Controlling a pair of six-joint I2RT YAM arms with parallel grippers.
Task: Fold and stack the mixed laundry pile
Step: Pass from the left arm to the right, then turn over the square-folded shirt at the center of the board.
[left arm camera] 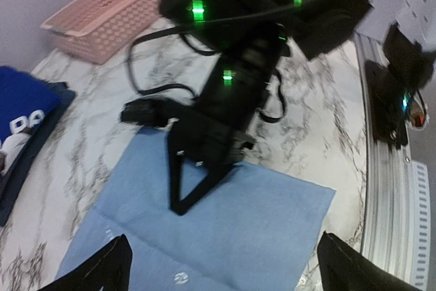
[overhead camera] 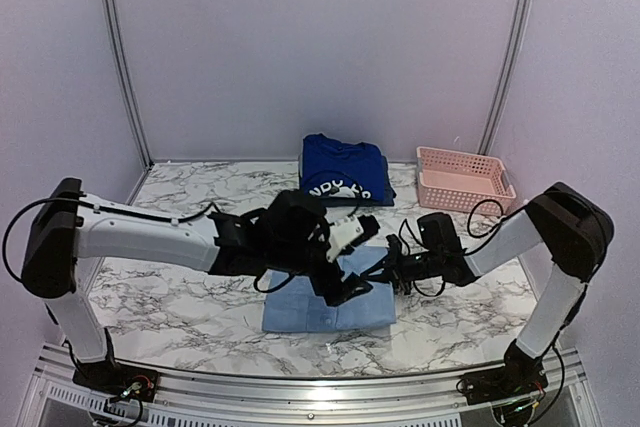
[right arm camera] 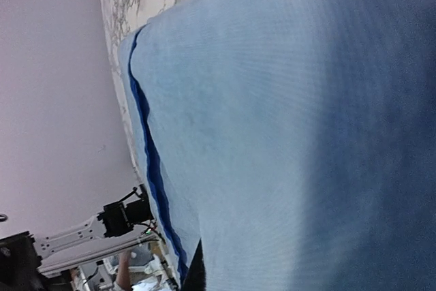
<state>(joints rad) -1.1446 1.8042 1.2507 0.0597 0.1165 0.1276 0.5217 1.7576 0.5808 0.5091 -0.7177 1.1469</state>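
Observation:
A folded light-blue shirt [overhead camera: 325,307] lies at the front centre of the marble table; it also shows in the left wrist view [left arm camera: 272,236]. My left gripper [overhead camera: 343,284] hovers over it, jaws wide open and empty, fingertips [left arm camera: 112,264] at the frame's bottom corners. My right gripper [overhead camera: 388,272] lies low on the shirt's right part; its black fingers [left arm camera: 182,192] form a V whose tips meet on the cloth. The right wrist view is filled with light-blue fabric [right arm camera: 286,120], with one dark fingertip [right arm camera: 198,272] showing. A folded royal-blue T-shirt [overhead camera: 343,172] with white lettering sits on navy pieces at the back.
A pink lattice basket [overhead camera: 465,177] stands at the back right, also in the left wrist view [left arm camera: 102,18]. The royal-blue T-shirt [left arm camera: 20,110] lies left of the shirt there. The table's metal front rail [left arm camera: 392,189] runs along the right.

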